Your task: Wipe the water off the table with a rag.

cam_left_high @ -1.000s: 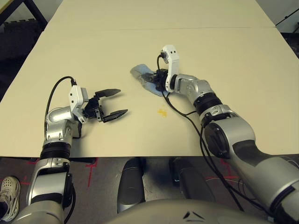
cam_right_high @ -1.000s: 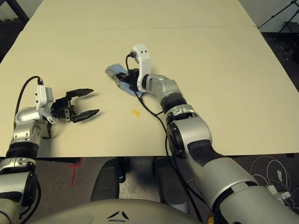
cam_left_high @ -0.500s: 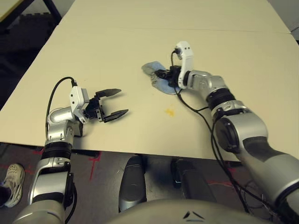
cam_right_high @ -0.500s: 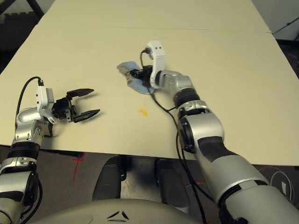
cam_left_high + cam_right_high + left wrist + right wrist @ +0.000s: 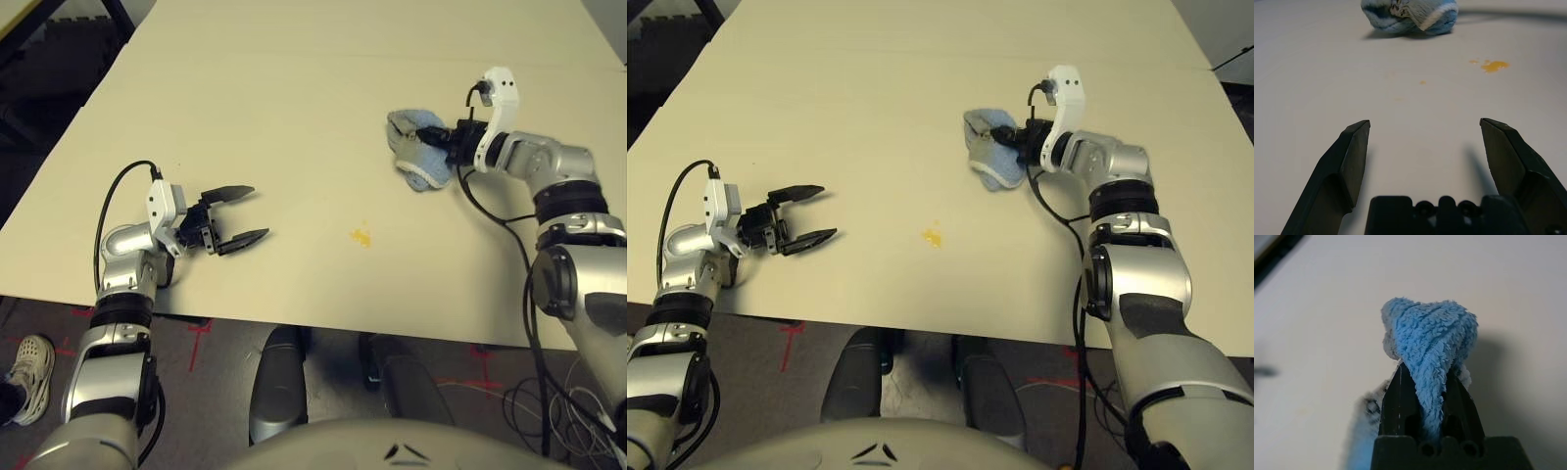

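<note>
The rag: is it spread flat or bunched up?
Bunched up. The rag forms a rounded lump pinched between the right gripper jaws, not lying flat on the table.

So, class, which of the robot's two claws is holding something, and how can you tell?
The right claw: its fingers are shut on the blue rag. The left claw is open over the bare table.

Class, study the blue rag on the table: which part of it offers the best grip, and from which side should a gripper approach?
Grip the raised fold of the rag: the bunched cloth stands up from the table, giving something to pinch. Approach from the robot's right, as the right gripper does, its fingers shut on that fold. The left gripper is open, far off.
</note>
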`<state>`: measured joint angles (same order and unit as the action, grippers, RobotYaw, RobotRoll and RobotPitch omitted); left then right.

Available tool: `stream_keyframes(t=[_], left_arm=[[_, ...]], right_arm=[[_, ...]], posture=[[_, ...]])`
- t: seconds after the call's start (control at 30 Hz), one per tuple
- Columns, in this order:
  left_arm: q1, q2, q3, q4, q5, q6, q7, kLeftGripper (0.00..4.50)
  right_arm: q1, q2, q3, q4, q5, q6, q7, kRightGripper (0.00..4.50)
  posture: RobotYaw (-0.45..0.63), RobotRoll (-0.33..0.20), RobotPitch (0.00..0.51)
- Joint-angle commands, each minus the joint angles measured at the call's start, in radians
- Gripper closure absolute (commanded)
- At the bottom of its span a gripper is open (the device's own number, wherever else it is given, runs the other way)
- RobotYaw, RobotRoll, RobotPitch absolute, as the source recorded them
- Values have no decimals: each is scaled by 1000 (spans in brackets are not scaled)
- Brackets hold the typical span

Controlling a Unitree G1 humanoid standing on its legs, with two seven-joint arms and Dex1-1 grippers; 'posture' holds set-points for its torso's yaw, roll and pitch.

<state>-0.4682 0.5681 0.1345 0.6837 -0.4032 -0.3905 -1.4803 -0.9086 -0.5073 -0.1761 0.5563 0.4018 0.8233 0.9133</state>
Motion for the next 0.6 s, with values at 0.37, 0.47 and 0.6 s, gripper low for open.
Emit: stream_keyframes(t=[0.37, 0.47, 0.6], left_arm=[[33, 19, -15, -43, 1, 4, -76, 0], [43, 23, -13, -67, -3, 5, -86, 0], [60, 33, -6, -93, -9, 13, -86, 0]], right_arm=[[294, 87, 45, -518, 197, 372, -139, 4270], [324, 124, 82, -534, 195, 370, -172, 4270], [346, 175, 148, -524, 187, 352, -190, 4270]], posture=[[194, 0, 230], [201, 0, 230], [214, 0, 229]])
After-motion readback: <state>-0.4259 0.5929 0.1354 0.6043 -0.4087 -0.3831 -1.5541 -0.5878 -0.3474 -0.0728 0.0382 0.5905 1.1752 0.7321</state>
